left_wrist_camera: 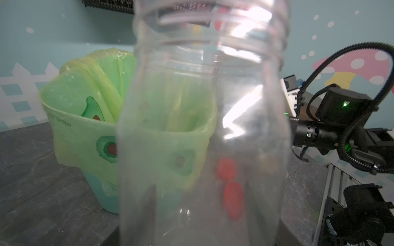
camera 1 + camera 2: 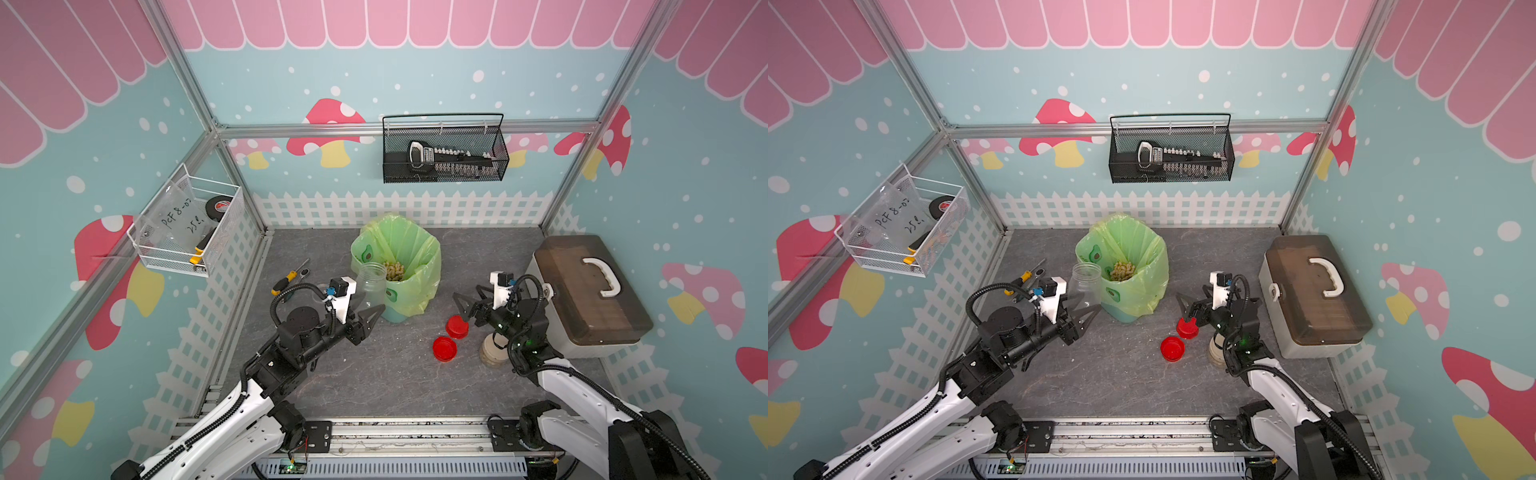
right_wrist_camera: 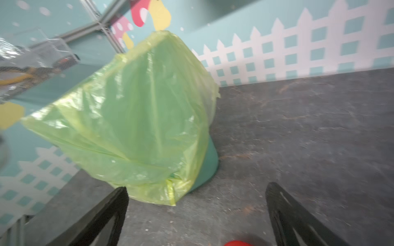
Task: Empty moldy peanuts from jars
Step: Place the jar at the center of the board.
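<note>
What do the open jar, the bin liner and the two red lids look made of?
The jar: clear, glossy, likely plastic; the scene behind shows through it and light glints on its threaded neck. The bin liner: thin translucent green plastic film, creased and shiny. The red lids: opaque moulded plastic, it seems, smooth with slight sheen.

Both top views hang high over the near edge of the grey tabletop (image 2: 395, 374) and look steeply down toward the back wall (image 2: 415, 83). Set side by side, they share nearly the whole cell. The left wrist camera (image 2: 337, 287) sits right up against a clear jar (image 1: 202, 127) that fills its picture. It looks roughly level across the table, past the green-bagged bin (image 1: 78, 132), to the right arm (image 1: 341, 110). The right wrist camera (image 2: 504, 278) looks low and tilted past the tips of the right gripper (image 3: 197, 186) at that same bin, close by. All four views share the bin.
</note>
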